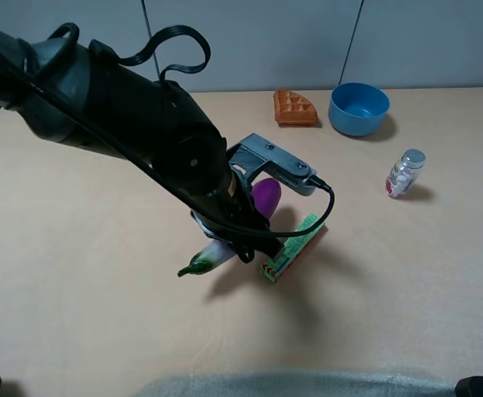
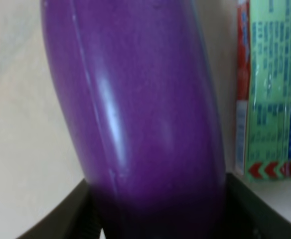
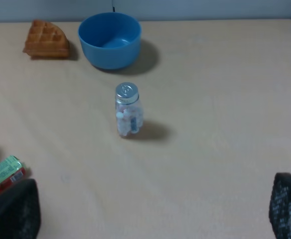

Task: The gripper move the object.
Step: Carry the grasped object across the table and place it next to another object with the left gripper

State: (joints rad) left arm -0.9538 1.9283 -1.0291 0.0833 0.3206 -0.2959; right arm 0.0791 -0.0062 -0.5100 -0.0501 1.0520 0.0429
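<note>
Eggplant (image 1: pixel 265 195): held mid-body in left hand (image 2: pixel 160 219), closed tight round it, just left of box (image 1: pixel 295 246), likely for a balanced carry.

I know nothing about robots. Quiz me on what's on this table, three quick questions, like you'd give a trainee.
1. True or false: the waffle piece lies on the table beside the blue bowl, not in it.
2. What is the left claw shut on? A the waffle piece; B the toy eggplant; C the blue bowl.
3. Name the item lying right beside the eggplant.
Key: 1 true; 2 B; 3 the green box.
</note>
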